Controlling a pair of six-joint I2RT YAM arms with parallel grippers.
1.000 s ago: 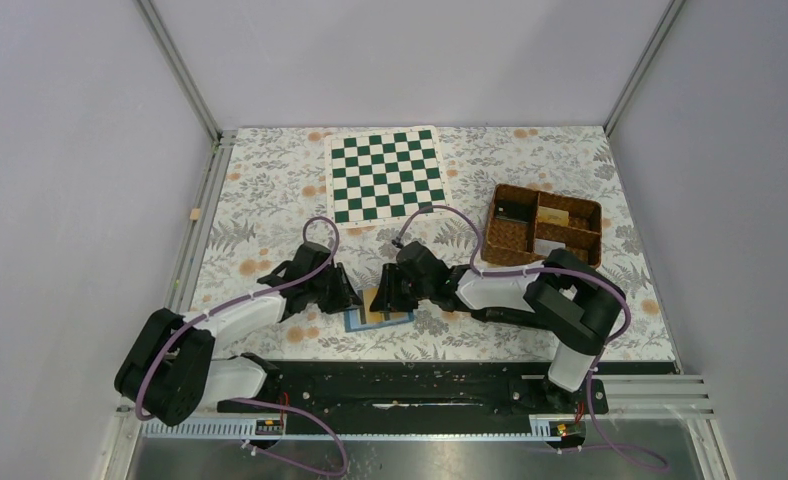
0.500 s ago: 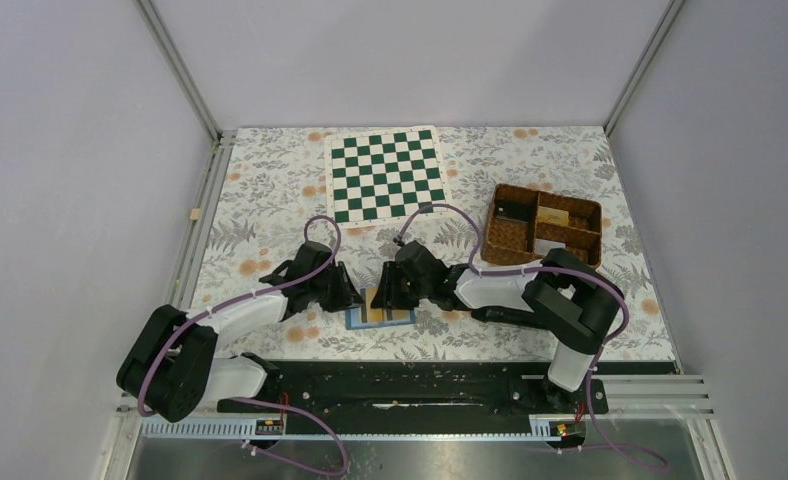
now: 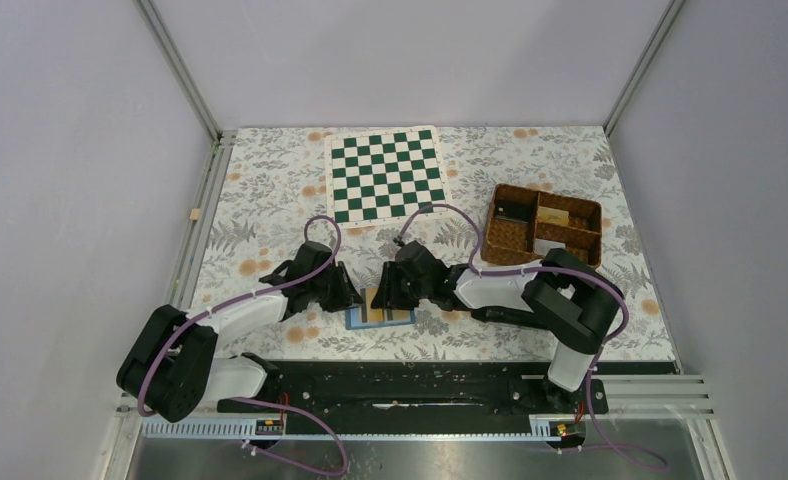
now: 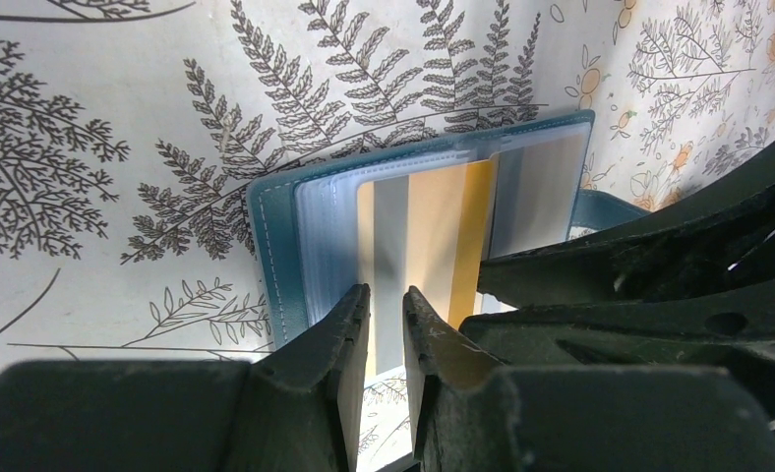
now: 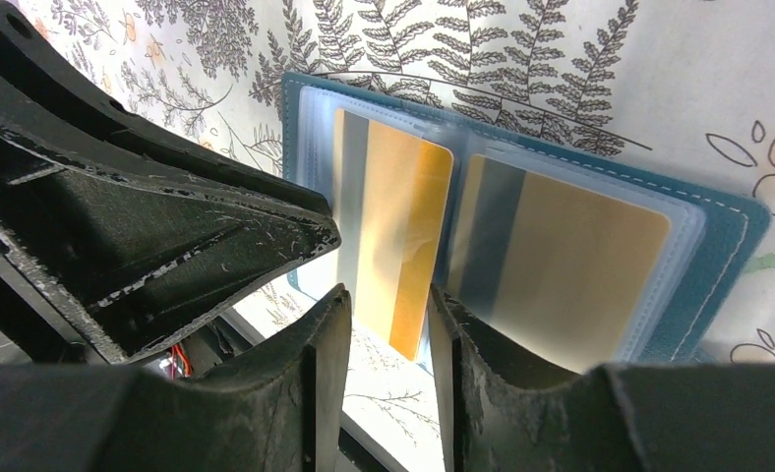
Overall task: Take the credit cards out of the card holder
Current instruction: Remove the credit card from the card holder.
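At 6 o'clock on the table (image 3: 270, 200), top view: card holder (image 3: 355, 321) lies open and flat, a tan-gold card face up on it.
Left gripper (image 3: 355, 300): at the holder's 9 o'clock edge.
Right gripper (image 3: 378, 298): at the holder's 12 o'clock edge, close to the left one.
Chequered board (image 3: 387, 175): at 12 o'clock.
Wicker basket (image 3: 545, 225): at 2 o'clock.
Left wrist view, left gripper (image 4: 386, 295): fingers parted by a thin slit over the near credit card (image 4: 433, 236); nothing clamped. Whether the tips touch it, I cannot tell.
Card holder (image 4: 275, 246): blue rim at 9 o'clock of the card.
Right wrist view, right gripper (image 5: 388, 305): a somewhat wider gap, fingers astride the end of the near credit card (image 5: 393, 206), which ends within the holder's (image 5: 728, 246) near edge; no grip seen.
Second credit card (image 5: 570, 256): in its clear pocket at 3 o'clock.
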